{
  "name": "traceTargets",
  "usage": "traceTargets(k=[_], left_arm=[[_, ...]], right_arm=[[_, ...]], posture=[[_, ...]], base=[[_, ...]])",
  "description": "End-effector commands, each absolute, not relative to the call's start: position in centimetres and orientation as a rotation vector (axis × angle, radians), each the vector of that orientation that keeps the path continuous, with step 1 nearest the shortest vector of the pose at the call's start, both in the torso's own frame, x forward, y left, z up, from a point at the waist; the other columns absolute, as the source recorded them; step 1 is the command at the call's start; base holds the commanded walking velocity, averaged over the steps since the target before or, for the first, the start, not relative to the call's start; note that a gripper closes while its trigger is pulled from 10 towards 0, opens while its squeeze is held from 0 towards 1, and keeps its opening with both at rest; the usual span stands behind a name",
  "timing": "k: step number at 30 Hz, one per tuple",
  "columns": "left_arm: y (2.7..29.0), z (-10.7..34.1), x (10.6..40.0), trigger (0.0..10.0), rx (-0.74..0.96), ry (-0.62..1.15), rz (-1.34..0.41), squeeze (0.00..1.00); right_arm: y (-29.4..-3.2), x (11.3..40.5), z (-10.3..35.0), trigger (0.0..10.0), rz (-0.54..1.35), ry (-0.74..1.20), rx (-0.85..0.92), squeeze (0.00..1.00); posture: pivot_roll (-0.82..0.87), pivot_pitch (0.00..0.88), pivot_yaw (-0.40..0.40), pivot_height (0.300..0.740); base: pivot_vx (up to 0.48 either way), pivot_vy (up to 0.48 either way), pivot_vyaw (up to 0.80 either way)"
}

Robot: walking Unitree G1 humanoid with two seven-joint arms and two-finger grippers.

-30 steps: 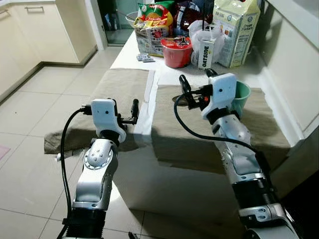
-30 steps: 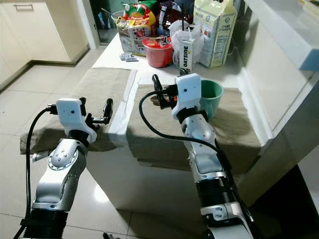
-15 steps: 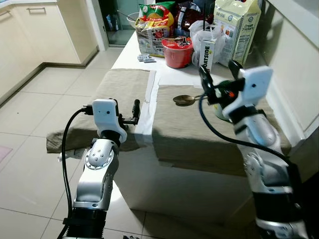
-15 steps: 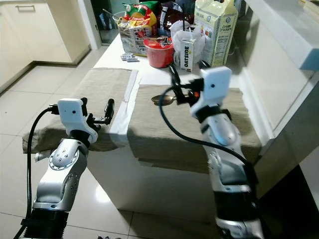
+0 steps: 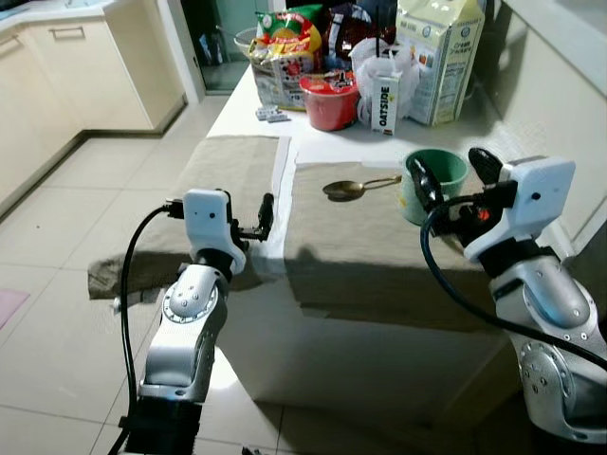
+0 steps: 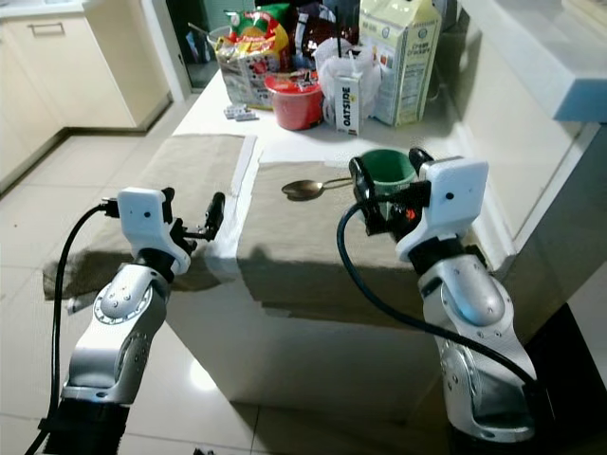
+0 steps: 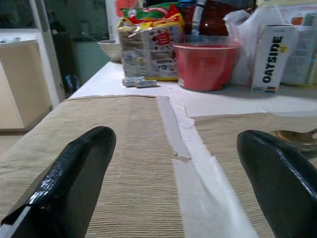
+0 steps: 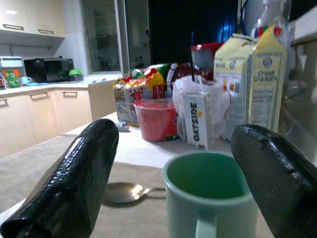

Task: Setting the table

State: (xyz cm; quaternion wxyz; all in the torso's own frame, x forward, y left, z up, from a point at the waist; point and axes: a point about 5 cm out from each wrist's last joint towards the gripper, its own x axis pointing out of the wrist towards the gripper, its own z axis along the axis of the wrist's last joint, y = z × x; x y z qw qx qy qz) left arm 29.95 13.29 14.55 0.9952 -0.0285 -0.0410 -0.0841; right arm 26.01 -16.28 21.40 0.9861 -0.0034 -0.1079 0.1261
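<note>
Left eye view: white counter [image 5: 313, 142] with two tan placemats. The left placemat [image 5: 223, 166] hangs over the counter's near-left edge. The right placemat [image 5: 360, 256] carries a green mug [image 5: 432, 185] near its far-right corner and a metal spoon [image 5: 349, 188] just left of the mug, apart from it, bowl toward the left. Right gripper [image 5: 449, 175] is at the mug's near side, fingers spread, nothing held. Left gripper [image 5: 266, 216] hovers over the counter's near edge between the mats.

Right eye view: groceries crowd the counter's far edge, among them a red bowl [image 6: 292, 100], an Oatside carton [image 6: 347, 102] and a cream crackers box [image 6: 398, 59].

Left wrist view: both fingers [image 7: 69, 183] wide apart, empty, above the left placemat and the white strip between mats.

Right wrist view: fingers [image 8: 74, 178] apart on either side of the mug, handle facing the camera; the spoon lies left of the mug.
</note>
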Motion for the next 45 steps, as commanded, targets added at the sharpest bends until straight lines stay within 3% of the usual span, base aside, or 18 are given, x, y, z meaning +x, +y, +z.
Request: traceTargets(k=[1, 18, 34, 35, 36, 45], left_arm=[[13.4, 14.7, 29.9, 10.0, -0.052, -0.082, -0.174, 0.0], [13.7, 15.0, 29.8, 10.0, -0.054, -0.088, -0.161, 0.0], [13.9, 15.4, 30.0, 10.0, -0.054, -0.1, -0.15, 0.0], [13.9, 15.5, 30.0, 10.0, -0.053, -0.101, -0.15, 0.0], [13.9, 15.5, 30.0, 10.0, -0.053, -0.101, -0.151, 0.0], [13.8, 15.4, 30.0, 10.0, -0.05, -0.099, -0.154, 0.0]], right_arm=[[-16.2, 25.8, 20.7, 10.0, 0.241, -0.181, 0.013, 0.0], [-16.6, 26.4, 16.4, 10.0, 0.186, 0.013, 0.012, 0.0], [-15.4, 27.9, 17.0, 9.8, 0.21, -0.038, -0.004, 0.0], [-15.4, 28.0, 17.0, 4.6, 0.21, -0.042, -0.007, 0.0], [-15.4, 28.0, 17.1, 0.0, 0.209, -0.048, -0.01, 0.0], [-15.4, 28.1, 16.8, 0.0, 0.202, -0.04, -0.002, 0.0]], posture=[[-0.33, 0.0, 0.139, 0.74], [-0.31, 0.0, 0.137, 0.74], [-0.29, 0.0, 0.134, 0.74], [-0.29, 0.0, 0.134, 0.74], [-0.29, 0.0, 0.134, 0.74], [-0.29, 0.0, 0.137, 0.74]], base=[[0.0, 0.0, 0.0], [0.0, 0.0, 0.0], [0.0, 0.0, 0.0], [0.0, 0.0, 0.0], [0.0, 0.0, 0.0], [0.0, 0.0, 0.0]])
